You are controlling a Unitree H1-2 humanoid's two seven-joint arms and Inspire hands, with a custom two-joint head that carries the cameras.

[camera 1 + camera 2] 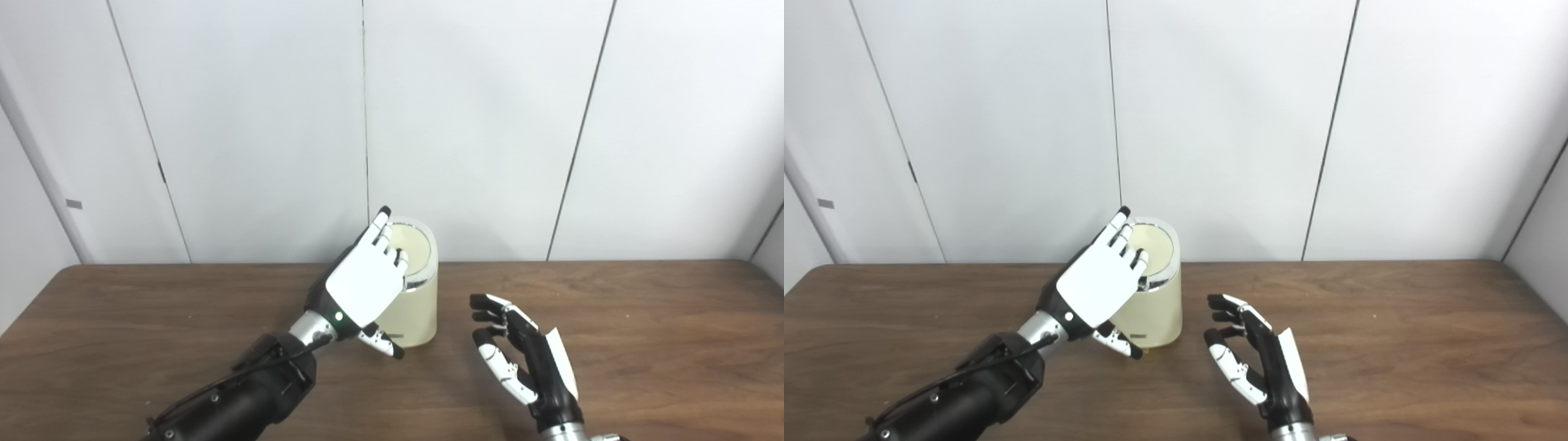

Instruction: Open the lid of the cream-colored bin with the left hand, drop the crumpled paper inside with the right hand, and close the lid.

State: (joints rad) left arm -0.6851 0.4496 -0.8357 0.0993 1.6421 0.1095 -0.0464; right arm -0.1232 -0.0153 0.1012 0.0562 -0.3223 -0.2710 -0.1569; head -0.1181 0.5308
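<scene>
With our left hand resting its spread fingers on the lid of the bin at the back of the worktop, a hard press could tip it, and our right hand waits open, no paper visible.

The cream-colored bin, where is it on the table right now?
The cream-colored bin stands near the table's back edge, about mid-table, close to the wall. The left robot hand rests on its left side and lid; the right robot hand is open to its right.
</scene>
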